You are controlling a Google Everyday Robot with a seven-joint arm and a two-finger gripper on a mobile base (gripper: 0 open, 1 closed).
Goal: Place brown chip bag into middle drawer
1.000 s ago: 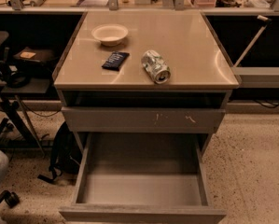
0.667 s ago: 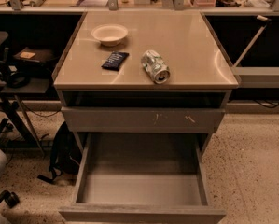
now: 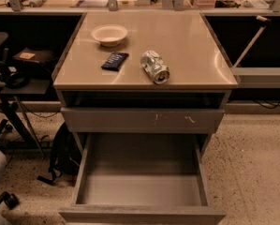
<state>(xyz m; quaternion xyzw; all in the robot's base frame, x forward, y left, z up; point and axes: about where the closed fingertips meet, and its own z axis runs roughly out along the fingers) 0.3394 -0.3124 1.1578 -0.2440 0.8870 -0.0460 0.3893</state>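
The middle drawer (image 3: 140, 189) is pulled wide open at the bottom of the camera view. Its smooth floor is bare and its plain front edge (image 3: 142, 214) faces me. The brown chip bag is out of view; it shows neither on the cabinet top nor in the drawer. My gripper is not in view either.
Above the open drawer is a shut drawer front (image 3: 142, 120) with pale scratch marks. The cabinet top (image 3: 186, 36) carries a white bowl (image 3: 109, 34), a small flat dark-blue packet (image 3: 114, 61) and a silver drink can (image 3: 155, 66) on its side. A dark backpack (image 3: 64, 156) lies on the floor at left.
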